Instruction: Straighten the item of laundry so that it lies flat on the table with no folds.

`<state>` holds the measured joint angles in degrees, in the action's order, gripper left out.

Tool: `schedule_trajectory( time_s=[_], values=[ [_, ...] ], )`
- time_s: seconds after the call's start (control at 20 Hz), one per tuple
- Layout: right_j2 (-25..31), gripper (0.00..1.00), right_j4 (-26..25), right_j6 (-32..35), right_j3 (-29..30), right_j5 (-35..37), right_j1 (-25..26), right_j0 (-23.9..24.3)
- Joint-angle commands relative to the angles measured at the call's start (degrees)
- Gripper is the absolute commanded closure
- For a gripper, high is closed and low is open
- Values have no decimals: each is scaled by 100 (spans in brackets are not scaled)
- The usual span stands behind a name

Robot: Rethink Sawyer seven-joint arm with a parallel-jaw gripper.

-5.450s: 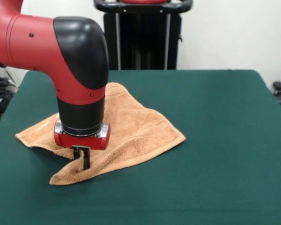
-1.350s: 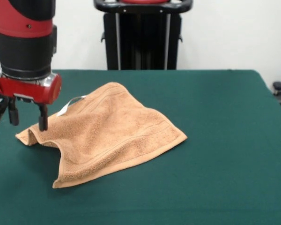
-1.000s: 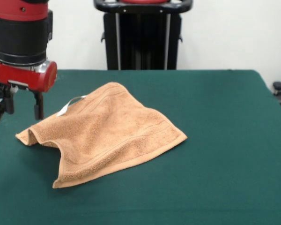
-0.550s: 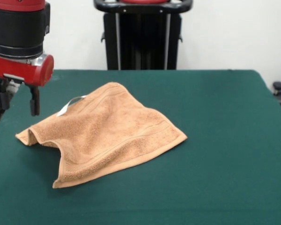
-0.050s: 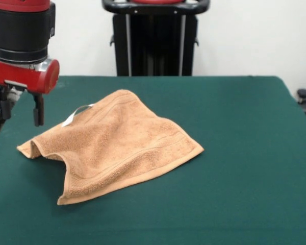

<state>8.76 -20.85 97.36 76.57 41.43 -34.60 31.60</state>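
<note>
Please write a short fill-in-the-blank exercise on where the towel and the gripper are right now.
1. The towel lies on the ____ table.
2. The gripper hangs open above the table, holding ____.
3. The small loop at the towel's edge is ____ in colour.
4. The towel's corner below the gripper is ____, not flat.

Missing words: green; nothing; white; folded

Black cylindrical wrist section under a red band; a red rounded flange with silver ring; end effector (image 5: 20,108) with thin black fingers (image 5: 38,110).

Bright, even light from above, soft shadows, no glare, sharp focus throughout.
</note>
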Motion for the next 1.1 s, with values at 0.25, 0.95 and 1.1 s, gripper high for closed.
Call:
schedule_trajectory(
  time_s=[0.25, 0.95, 1.1],
  values=[
    [509, 0, 113, -389, 1052, 517, 28, -131],
    [506, 0, 82, -312, 1569, 185, -192, 6],
    [506, 0, 77, -263, 1639, 111, -205, 12]
  ],
)
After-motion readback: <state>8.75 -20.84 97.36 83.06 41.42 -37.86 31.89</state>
